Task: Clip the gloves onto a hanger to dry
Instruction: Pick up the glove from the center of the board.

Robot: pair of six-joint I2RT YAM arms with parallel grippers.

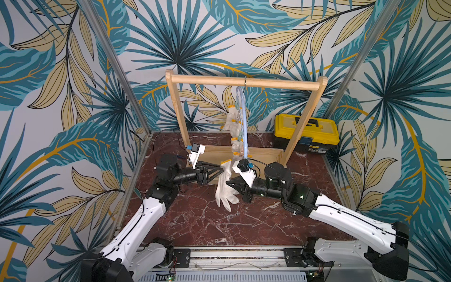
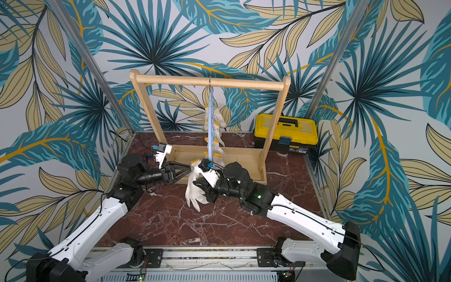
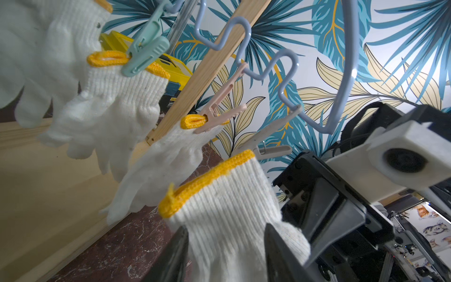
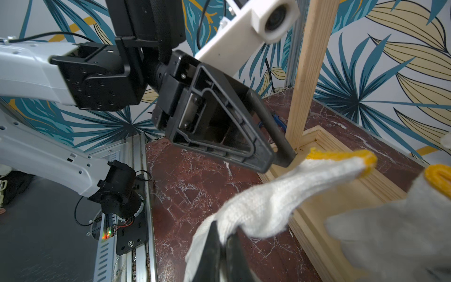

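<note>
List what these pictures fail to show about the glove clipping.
- Hanger clips: count unclear in both top views; small, overlapped by hung gloves.
- Toolbox label: too small to read, both top views.

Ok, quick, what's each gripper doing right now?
Left gripper: open, jaws either side of the glove near its cuff.
Right gripper: shut on the glove.

Red-brown marble tabletop [image 1: 207, 227]: wooden rack [image 1: 207, 78] stands at back, yellow toolbox [image 1: 306, 133] back-right corner.
</note>
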